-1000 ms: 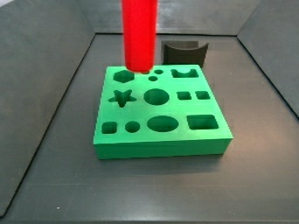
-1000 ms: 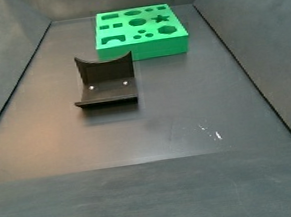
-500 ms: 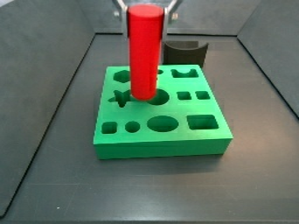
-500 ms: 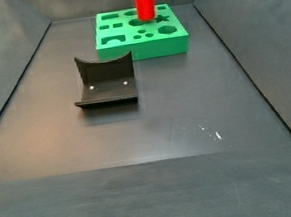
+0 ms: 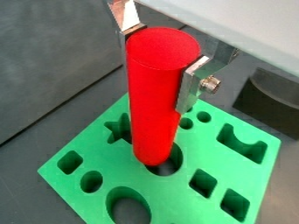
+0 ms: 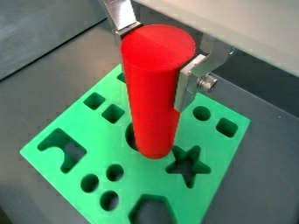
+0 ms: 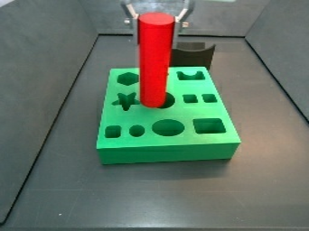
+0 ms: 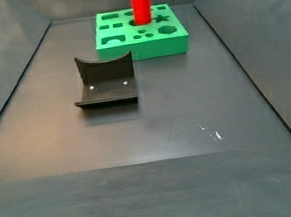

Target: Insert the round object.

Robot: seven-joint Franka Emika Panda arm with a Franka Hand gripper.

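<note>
A red cylinder (image 7: 154,63) stands upright with its lower end over the edge of the round hole at the middle of the green shape block (image 7: 205,144). My gripper (image 7: 154,13) is shut on the cylinder's upper end, one silver finger (image 5: 193,83) on each side. Both wrist views show the cylinder (image 6: 156,96) partly covering the round hole of the block (image 6: 222,197), off to the star's side. In a side view the cylinder (image 8: 138,0) rises above the block (image 8: 167,39) at the far end of the floor.
The dark fixture (image 8: 105,83) stands on the floor in the middle of the bin; it also shows behind the block (image 7: 193,52). The block has star, square, oval and small round holes around the cylinder. Dark bin walls slope up on both sides.
The gripper has come down with the red cylinder. Its lower end went from above the block's back edge to over the centre hole, and is now lower, a little to the star's side.
</note>
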